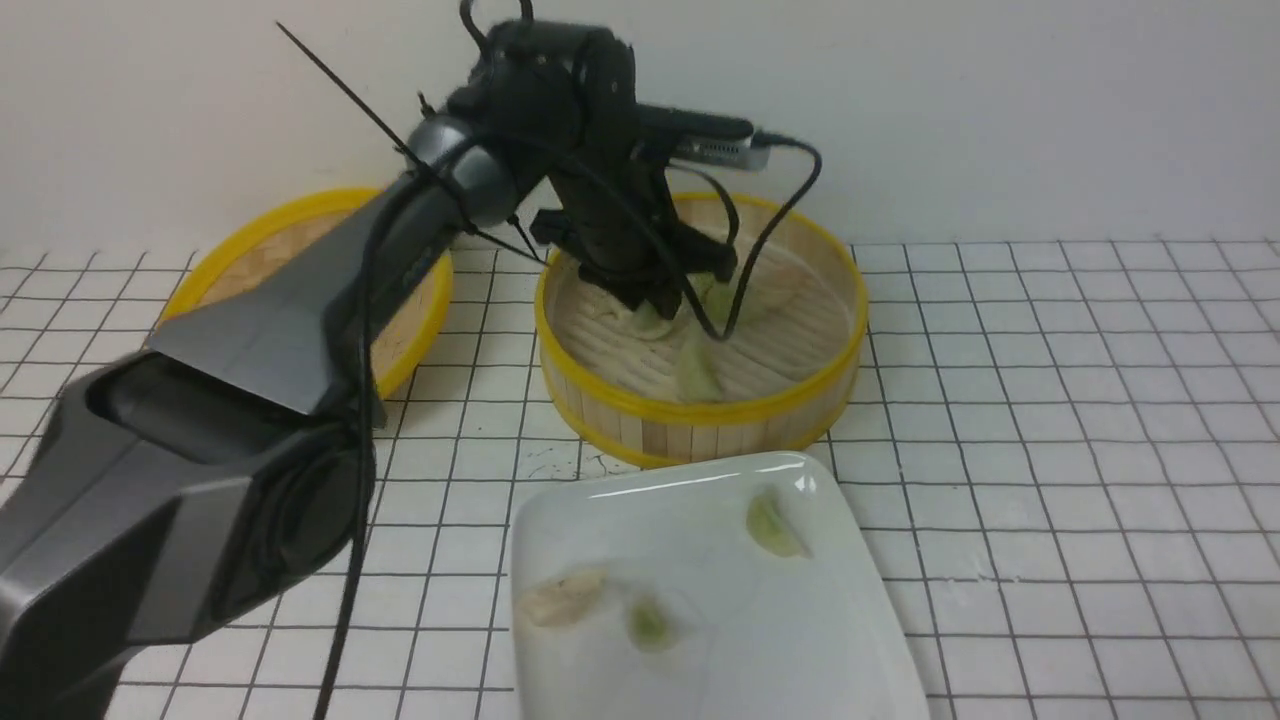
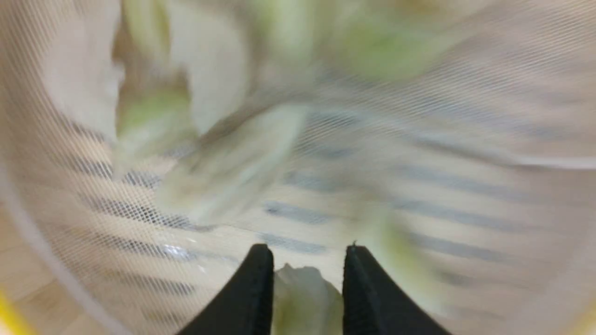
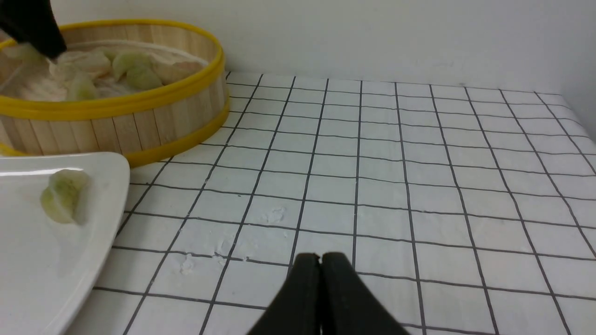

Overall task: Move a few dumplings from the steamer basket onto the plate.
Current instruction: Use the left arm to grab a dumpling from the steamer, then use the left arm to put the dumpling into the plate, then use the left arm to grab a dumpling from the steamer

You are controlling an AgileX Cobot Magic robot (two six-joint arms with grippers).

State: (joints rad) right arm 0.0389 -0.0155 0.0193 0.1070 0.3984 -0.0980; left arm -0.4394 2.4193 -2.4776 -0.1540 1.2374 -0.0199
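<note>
The steamer basket (image 1: 700, 405) stands at the middle back and holds several pale green dumplings (image 1: 697, 372) on a white mesh liner. My left gripper (image 1: 655, 310) reaches down into the basket. In the left wrist view the gripper (image 2: 307, 253) is shut on a pale green dumpling (image 2: 305, 302) that fills the gap between its fingers, and the view is blurred. The white plate (image 1: 800, 640) lies in front of the basket and holds three dumplings (image 1: 773, 524). My right gripper (image 3: 320, 258) is shut and empty, low over the tablecloth to the right of the plate (image 3: 46, 270) and the basket (image 3: 116, 100).
The flat yellow-rimmed lid (image 1: 270, 250) lies at the back left, partly behind my left arm. A white cloth with a black grid (image 1: 1050, 450) covers the table. A white wall stands close behind the basket. A black cable hangs from the left wrist over the basket.
</note>
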